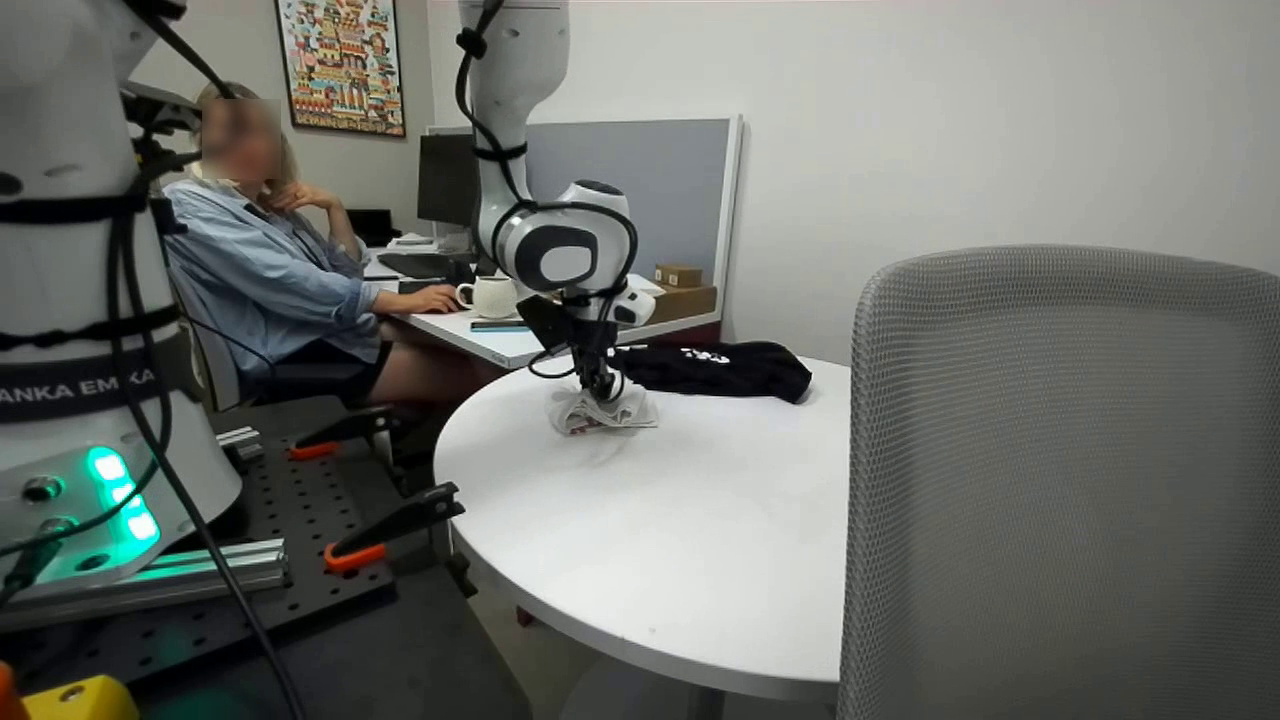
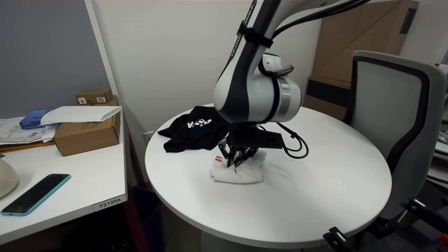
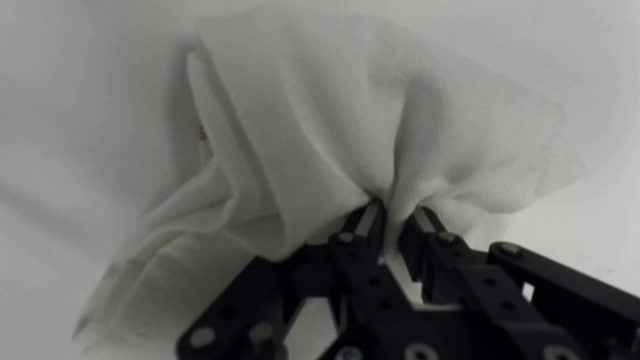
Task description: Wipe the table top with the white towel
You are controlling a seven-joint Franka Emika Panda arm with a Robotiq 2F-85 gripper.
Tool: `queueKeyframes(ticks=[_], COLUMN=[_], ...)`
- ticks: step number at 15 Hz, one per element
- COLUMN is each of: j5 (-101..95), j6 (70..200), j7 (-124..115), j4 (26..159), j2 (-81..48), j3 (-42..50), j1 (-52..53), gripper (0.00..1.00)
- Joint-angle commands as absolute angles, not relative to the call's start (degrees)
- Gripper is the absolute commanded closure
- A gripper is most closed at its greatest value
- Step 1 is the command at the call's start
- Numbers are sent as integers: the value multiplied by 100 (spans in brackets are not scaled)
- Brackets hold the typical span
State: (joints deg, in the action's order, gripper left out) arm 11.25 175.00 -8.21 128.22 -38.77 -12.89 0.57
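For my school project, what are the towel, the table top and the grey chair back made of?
The towel looks like dull cloth, probably cotton: it bunches into folds. The table top looks smooth and white, maybe laminate: its colour is even, with no wood grain showing. The chair back looks like matte mesh, plastic or fabric, I can't tell which: a fine criss-cross pattern shows.

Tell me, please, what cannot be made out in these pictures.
Table top under the white towel: covered in every view.
Table top behind the chair: blocked in an exterior view.
Seated person's face: blurred in an exterior view.
Pale rounded object: cut off by the left edge in an exterior view.
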Motion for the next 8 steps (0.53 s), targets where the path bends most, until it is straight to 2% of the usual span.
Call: queueKeyframes(ticks=[1,5,8], j5=[1043,1088,1116], j6=[16931,16641,16752], j7=[-867,-870,-840], j4=[11589,10974,11100], j2=[-4494,-4688,-4682], j3=[-686,-71,273], j1=[173,-178,-544], gripper=[97,97,97])
